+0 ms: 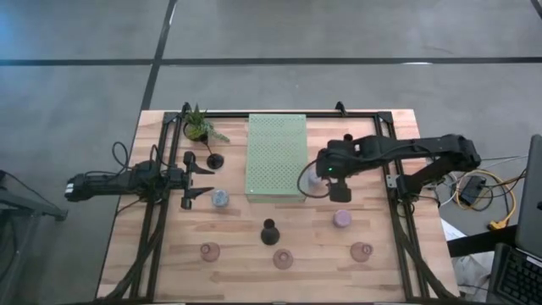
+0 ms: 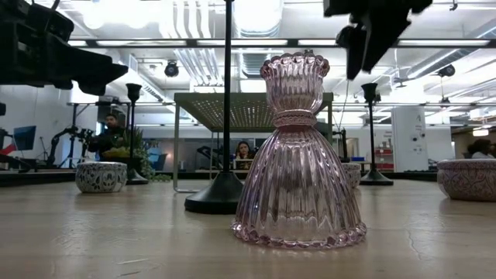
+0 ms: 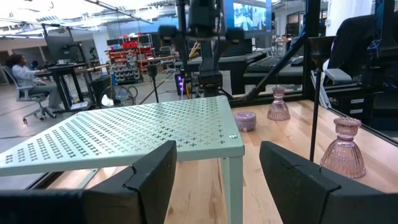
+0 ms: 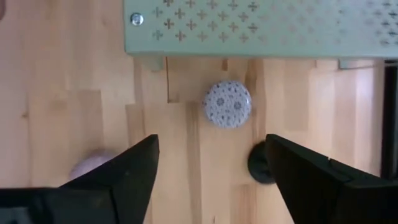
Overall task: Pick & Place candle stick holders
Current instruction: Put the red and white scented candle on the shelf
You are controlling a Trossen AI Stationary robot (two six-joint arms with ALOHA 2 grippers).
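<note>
Two black candlesticks stand on their round bases, one left of the mat (image 1: 214, 159) and one near the middle (image 1: 269, 230). A third black base (image 4: 261, 165) shows beside a pale blue cup (image 4: 227, 104). My right gripper (image 1: 326, 174) (image 4: 211, 162) hangs open above that cup, pointing down, at the near right corner of the pale green mat (image 1: 275, 157). My left gripper (image 1: 206, 180) (image 3: 217, 168) is open and empty, pointing toward the table's right. Another pale blue cup (image 1: 219, 199) stands just near of it. A lilac cup (image 1: 342, 219) stands farther right. Three pink holders stand near the front edge, at the left (image 1: 209, 251), middle (image 1: 283, 258) and right (image 1: 362, 251).
A small potted plant (image 1: 199, 127) stands at the far left. The mat stands raised on thin legs (image 3: 233, 180). A black frame (image 1: 394, 182) runs along the table's sides. A pink holder (image 2: 298, 155) fills the low view. People sit in the room behind.
</note>
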